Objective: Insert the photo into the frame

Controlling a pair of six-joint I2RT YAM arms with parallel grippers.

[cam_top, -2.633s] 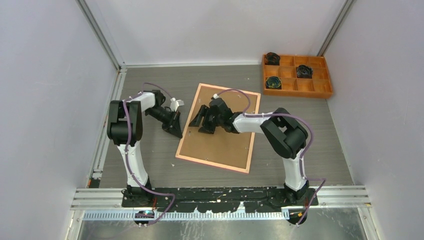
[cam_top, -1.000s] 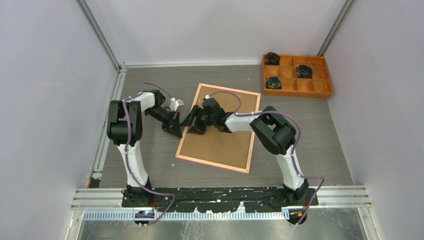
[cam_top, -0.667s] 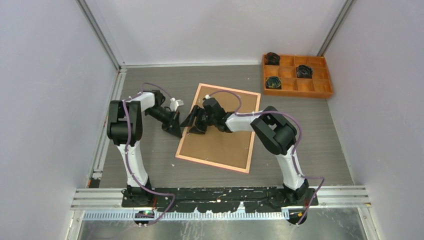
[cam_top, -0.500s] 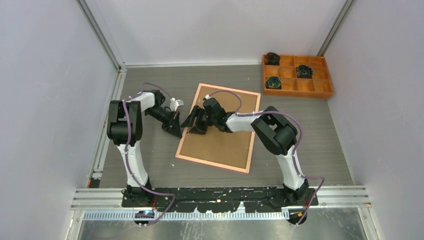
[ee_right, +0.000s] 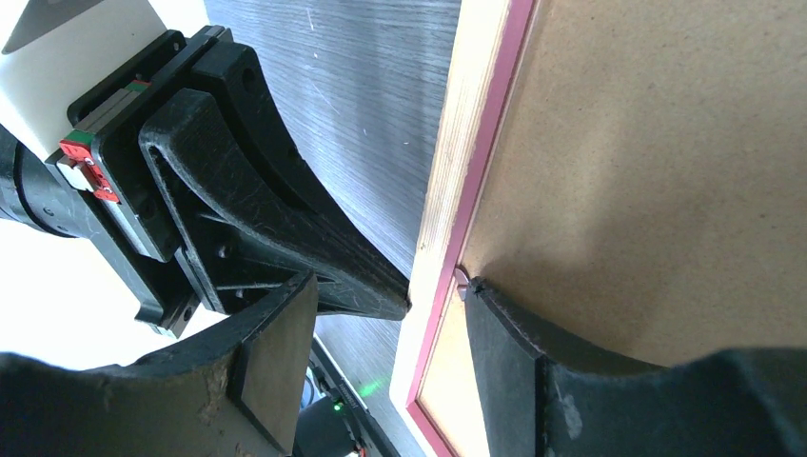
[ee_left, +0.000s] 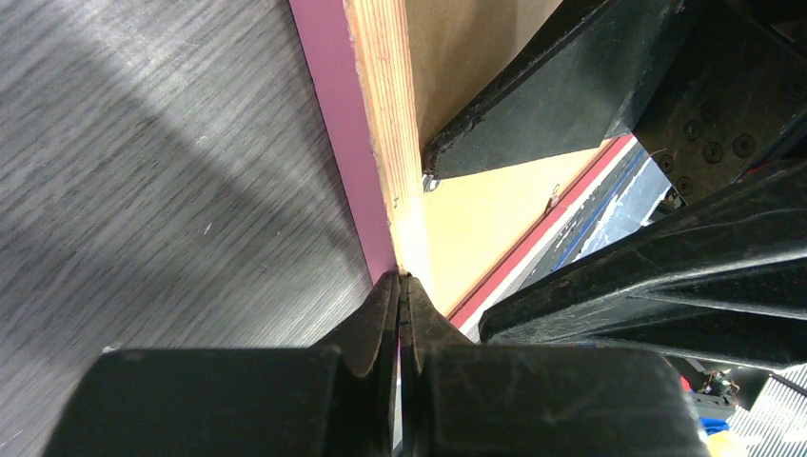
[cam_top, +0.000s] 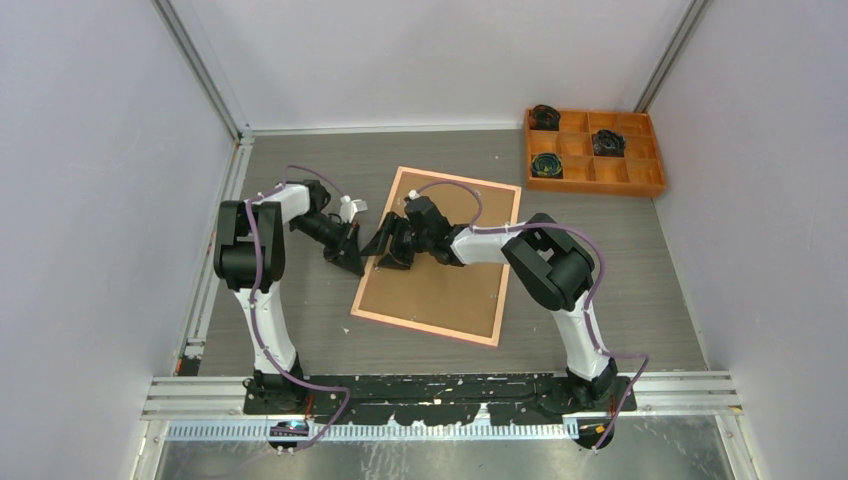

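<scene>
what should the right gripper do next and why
Probably sweep the right gripper slightly to swivel the small metal tab: one fingertip sits right against it on the frame's inner edge, while the shut left gripper braces the outer edge.
</scene>
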